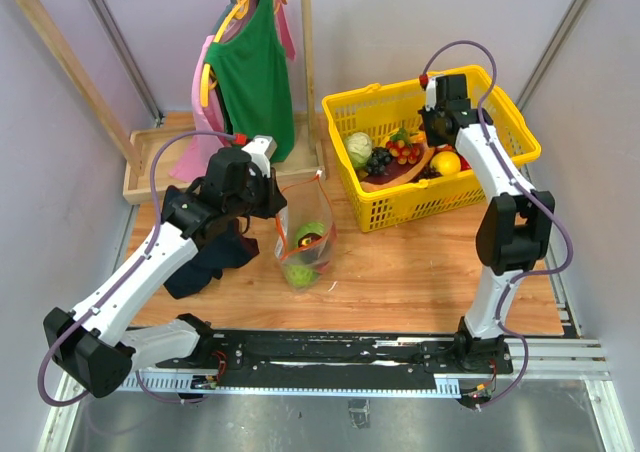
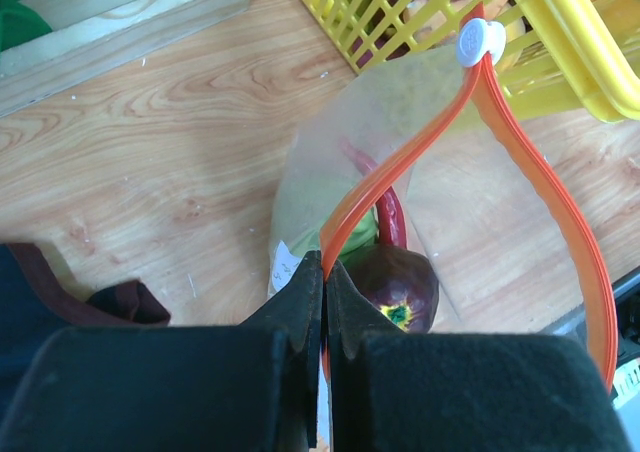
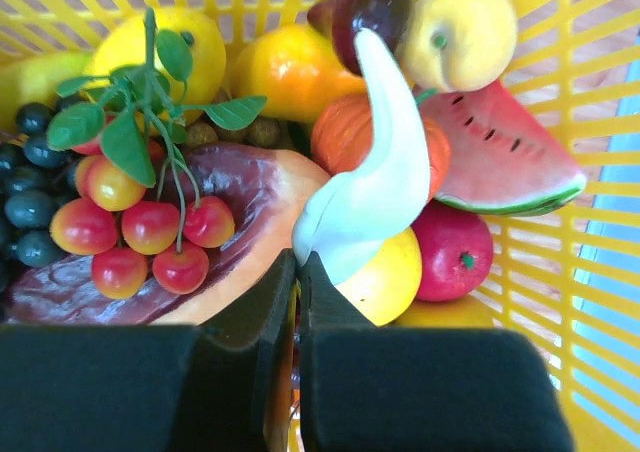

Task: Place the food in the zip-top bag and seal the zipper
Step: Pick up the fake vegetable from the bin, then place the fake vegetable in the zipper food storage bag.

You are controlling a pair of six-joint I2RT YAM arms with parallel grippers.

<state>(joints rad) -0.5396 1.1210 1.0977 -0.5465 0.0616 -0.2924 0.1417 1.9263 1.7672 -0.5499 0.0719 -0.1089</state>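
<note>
We see the left gripper (image 2: 325, 272) with its two fingers pressed together on the orange-red zipper (image 2: 507, 112) at the near edge of the zip-top bag (image 2: 300, 202). The strip bows open in a long loop, with a white slider (image 2: 478, 40) at its far end. The bag stands on the wooden table (image 1: 420, 272) near the middle, just near-left of the yellow basket (image 1: 470, 190). Inside it lie a dark purple fruit (image 2: 400, 287), a red chilli (image 2: 390, 217) and a green piece (image 2: 352, 240), and a white label (image 2: 285, 265) shows on its left wall. A dark cloth (image 1: 210, 257) lies left of the bag. The right gripper (image 3: 298, 267) hangs low in the basket over the other food (image 3: 290, 72). Its fingers are closed against each other, with the tips where a white curved piece (image 3: 370, 192) meets a papaya slice (image 3: 250, 202); we cannot tell whether they pinch anything. Around them sit cherry tomatoes (image 3: 150, 227), a watermelon wedge (image 3: 500, 152), a lemon (image 3: 200, 47) and a red round fruit (image 3: 455, 252).
</note>
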